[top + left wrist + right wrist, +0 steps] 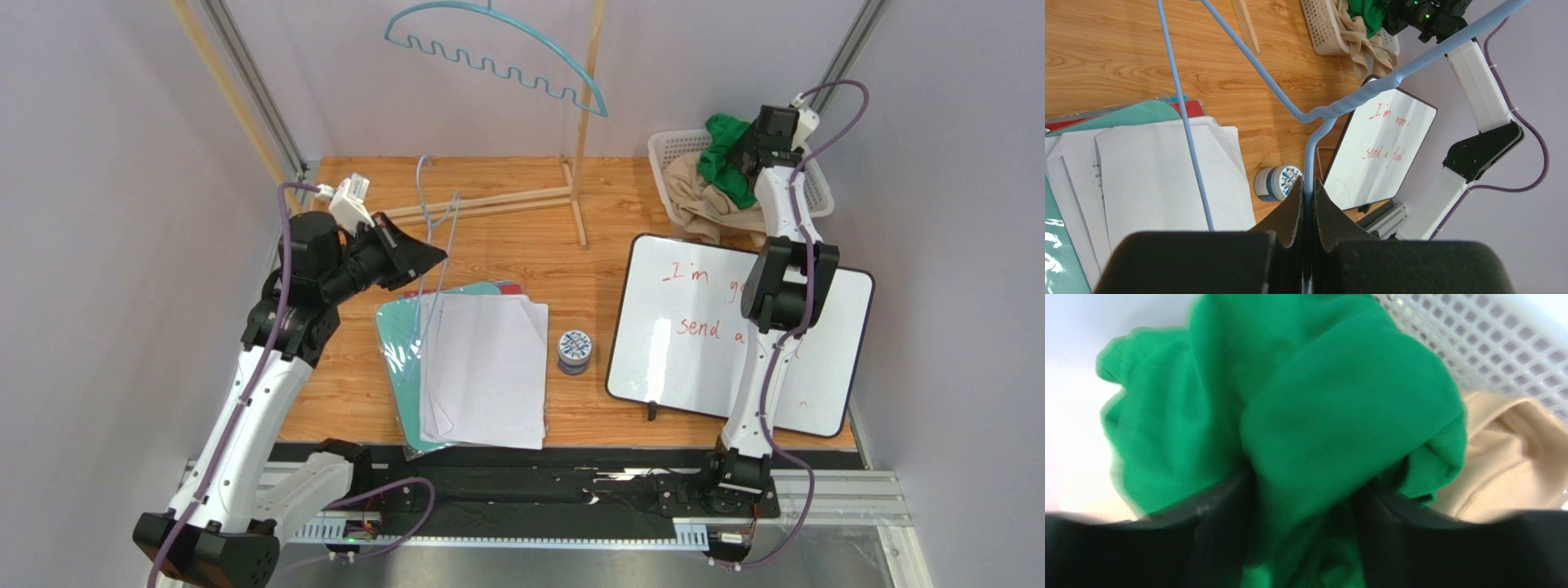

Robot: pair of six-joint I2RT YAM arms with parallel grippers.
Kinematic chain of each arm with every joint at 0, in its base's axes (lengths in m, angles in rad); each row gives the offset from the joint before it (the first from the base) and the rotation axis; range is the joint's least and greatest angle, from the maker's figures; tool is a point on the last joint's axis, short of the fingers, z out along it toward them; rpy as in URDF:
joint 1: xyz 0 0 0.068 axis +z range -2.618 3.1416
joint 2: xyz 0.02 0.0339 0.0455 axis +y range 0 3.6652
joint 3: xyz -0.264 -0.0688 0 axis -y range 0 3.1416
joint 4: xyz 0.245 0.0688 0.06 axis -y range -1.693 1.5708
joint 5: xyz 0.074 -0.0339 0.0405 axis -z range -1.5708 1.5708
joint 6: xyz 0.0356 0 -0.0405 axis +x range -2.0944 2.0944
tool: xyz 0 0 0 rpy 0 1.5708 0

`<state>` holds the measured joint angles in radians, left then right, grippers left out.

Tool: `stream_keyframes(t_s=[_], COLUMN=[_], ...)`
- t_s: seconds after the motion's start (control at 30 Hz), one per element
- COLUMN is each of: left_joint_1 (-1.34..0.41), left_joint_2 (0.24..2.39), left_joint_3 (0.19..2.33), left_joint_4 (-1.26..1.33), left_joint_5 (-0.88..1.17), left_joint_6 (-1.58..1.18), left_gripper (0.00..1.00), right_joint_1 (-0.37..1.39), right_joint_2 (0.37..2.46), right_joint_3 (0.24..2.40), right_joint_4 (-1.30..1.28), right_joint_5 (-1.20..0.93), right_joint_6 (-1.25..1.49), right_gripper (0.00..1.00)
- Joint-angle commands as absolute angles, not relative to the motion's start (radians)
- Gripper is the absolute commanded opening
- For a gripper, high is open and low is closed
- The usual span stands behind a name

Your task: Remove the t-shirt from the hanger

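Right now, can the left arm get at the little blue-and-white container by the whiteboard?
Likely reachable: only flat papers lie between the left tool and the container. But that tool is shut on the blue hanger, so it can't grasp anything else yet.

Whiteboard (736,343) right of papers (485,368); small tin (574,350) between.

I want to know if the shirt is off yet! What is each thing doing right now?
blue hanger: bare
left gripper: shut on the blue hanger
green t-shirt: off the hanger, bunched over the basket
right gripper: open around the green t-shirt
basket: holding clothes
teal hanger: hanging empty
whiteboard: propped on a stand, written on
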<state>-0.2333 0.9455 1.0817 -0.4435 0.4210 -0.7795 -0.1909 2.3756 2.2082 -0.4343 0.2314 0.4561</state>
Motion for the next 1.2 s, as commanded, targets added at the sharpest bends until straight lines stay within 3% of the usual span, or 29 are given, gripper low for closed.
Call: stream_keyframes(t_s=[0.0, 0.17, 0.33, 0.47, 0.67, 0.87, 1.07, 1.17], left_joint_1=[-0.229, -0.227, -0.227, -0.227, -0.227, -0.227, -0.227, -0.227], left_joint_2=[0.908, 0.87, 0.813, 0.77, 0.73, 0.752, 0.819, 0.865], left_joint_3=[1.078, 1.049, 1.017, 1.026, 1.071, 1.106, 1.161, 1.196], left_joint_4=[-0.416, -0.437, -0.469, -0.574, -0.686, -0.736, -0.781, -0.805], left_joint_5=[0.414, 0.391, 0.356, 0.189, 0.033, -0.038, -0.112, -0.138], left_joint_6=[-0.781, -0.798, -0.844, -0.867, -0.931, -0.983, -1.029, -1.029], left_gripper=[0.0, 0.0, 0.0, 0.0, 0.0, 0.0, 0.0, 0.0], right_joint_1=[-0.189, -0.186, -0.183, -0.181, -0.083, 0.214, 0.561, 0.748], right_joint_2=[2.347, 2.28, 2.114, 2.007, 1.662, 1.309, 1.016, 0.98], right_joint_3=[2.333, 2.424, 2.274, 2.211, 1.794, 1.45, 1.227, 1.167], right_joint_4=[-0.57, -0.705, -0.732, -0.842, -0.746, -0.62, -0.455, -0.369], right_joint_5=[0.239, 0.232, 0.304, 0.328, 0.388, 0.332, -0.022, -0.156], right_joint_6=[0.419, 0.408, 0.417, 0.463, 0.436, 0.341, 0.33, 0.321], right_gripper=[1.0, 1.0, 1.0, 1.0, 1.0, 1.0, 0.98, 0.98])
